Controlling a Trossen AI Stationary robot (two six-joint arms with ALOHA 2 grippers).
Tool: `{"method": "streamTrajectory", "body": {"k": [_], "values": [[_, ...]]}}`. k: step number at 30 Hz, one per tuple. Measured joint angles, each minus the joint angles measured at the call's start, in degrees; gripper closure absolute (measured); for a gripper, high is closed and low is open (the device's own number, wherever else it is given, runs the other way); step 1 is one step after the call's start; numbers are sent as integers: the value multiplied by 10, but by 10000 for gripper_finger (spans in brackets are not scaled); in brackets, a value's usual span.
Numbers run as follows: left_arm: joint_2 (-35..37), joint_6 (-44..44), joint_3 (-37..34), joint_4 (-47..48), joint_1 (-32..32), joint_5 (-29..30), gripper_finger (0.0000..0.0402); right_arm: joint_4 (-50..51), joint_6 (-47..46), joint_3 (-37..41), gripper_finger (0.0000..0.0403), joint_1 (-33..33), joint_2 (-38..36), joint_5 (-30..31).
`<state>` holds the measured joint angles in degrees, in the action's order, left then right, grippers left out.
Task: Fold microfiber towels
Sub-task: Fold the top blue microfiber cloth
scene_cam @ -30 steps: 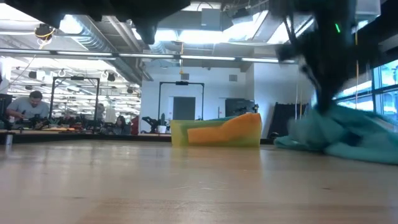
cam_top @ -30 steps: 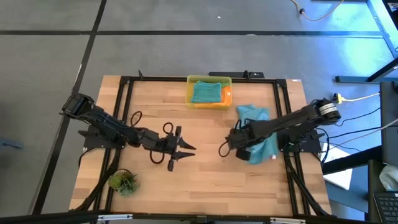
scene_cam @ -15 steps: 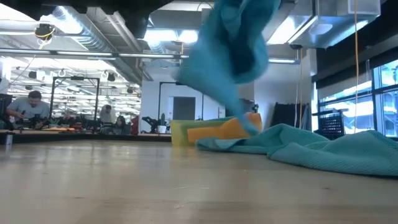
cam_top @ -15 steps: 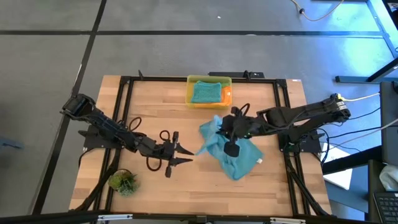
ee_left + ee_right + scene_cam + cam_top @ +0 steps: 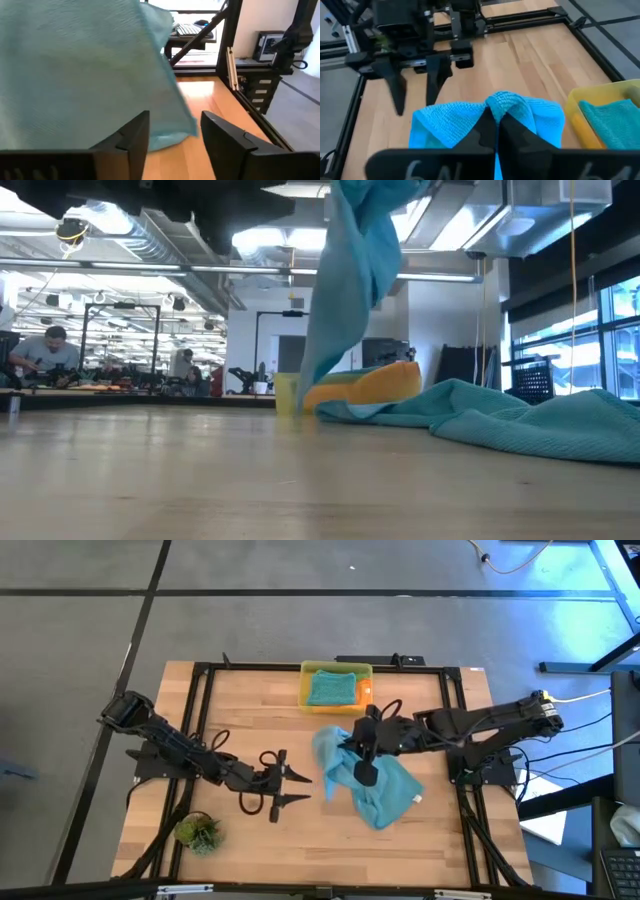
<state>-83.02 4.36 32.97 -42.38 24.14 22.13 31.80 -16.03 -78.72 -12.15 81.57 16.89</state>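
The teal towel [image 5: 375,785] hangs limp from the right gripper [image 5: 366,743], pinched shut on its bunched edge mid-table; soft and light, best taken by a corner. The left gripper [image 5: 292,788] waits nearby, fingers apart. The far yellow bin [image 5: 305,687] holds another teal towel [image 5: 331,689] over an orange one [image 5: 365,693].

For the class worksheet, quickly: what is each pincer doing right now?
Left pincer: open, empty, facing the teal-blue towel.
Right pincer: shut on that towel, holding one part up off the table.
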Motion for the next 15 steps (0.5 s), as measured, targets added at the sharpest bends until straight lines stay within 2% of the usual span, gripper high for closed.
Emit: {"method": "streamTrajectory", "body": {"k": [4,7,15], "values": [[0,0,4,-13,10,1,208,-20,0,0,401,13,0,0],[0,3,25,1,21,26,203,-44,2,0,401,22,0,0],[0,51,89,136,52,241,205,-75,7,0,399,44,0,1]]}}
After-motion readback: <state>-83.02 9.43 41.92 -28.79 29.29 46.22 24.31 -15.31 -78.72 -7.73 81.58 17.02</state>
